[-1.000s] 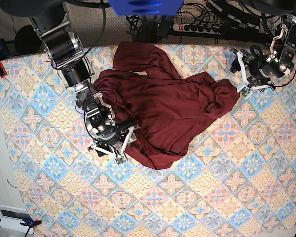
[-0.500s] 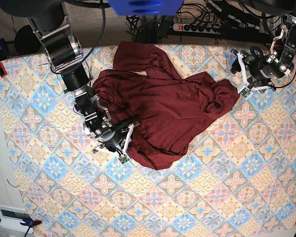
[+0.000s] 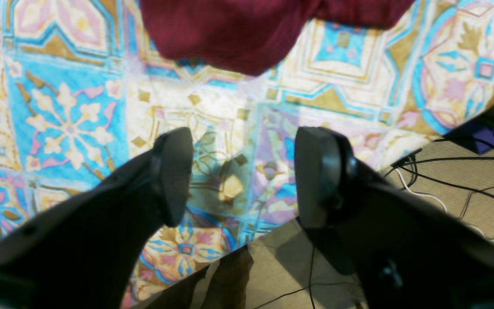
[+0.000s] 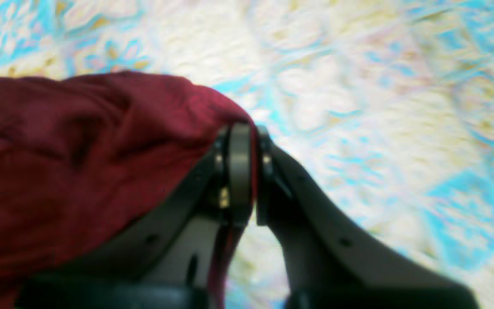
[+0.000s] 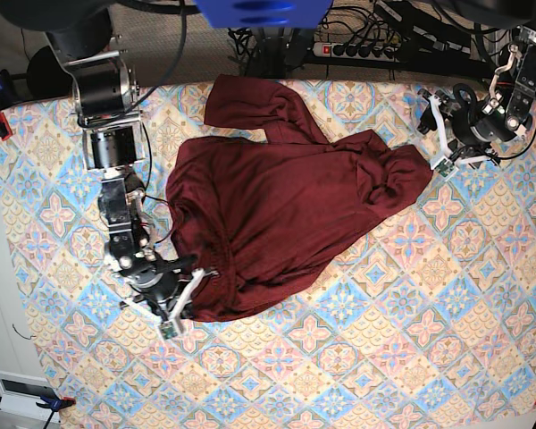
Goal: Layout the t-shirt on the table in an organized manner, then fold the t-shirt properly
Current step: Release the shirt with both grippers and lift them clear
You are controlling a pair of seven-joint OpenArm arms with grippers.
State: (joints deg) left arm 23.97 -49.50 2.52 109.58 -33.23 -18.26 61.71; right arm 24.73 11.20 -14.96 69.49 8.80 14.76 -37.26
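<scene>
The shirt (image 5: pixel 286 206) lies crumpled on the table (image 5: pixel 411 340), covering the far centre of the patterned surface. One sleeve runs toward the far edge; a bunched fold sits at the shirt's right end. The near-left hem is drawn out toward the near-left part of the table.

The right gripper (image 5: pixel 180 302) is at that near-left hem. Its fingers are pressed together on the fabric edge. In the right wrist view, a thin layer of shirt (image 4: pixel 79 163) is clamped between the two closed pads (image 4: pixel 240 171), and the rest of the cloth spreads to the left of the gripper (image 4: pixel 247 171) over the table (image 4: pixel 380 107).

The left gripper (image 5: pixel 444 138) is at the far-right corner of the table, just beside the shirt's right end and apart from it. In the left wrist view, its fingers (image 3: pixel 174 171) stand wide with nothing between them. The shirt edge (image 3: pixel 238 34) lies beyond the fingertips, over the table (image 3: pixel 58 107). Cables on the floor (image 3: pixel 465 180) show past the table edge.
</scene>
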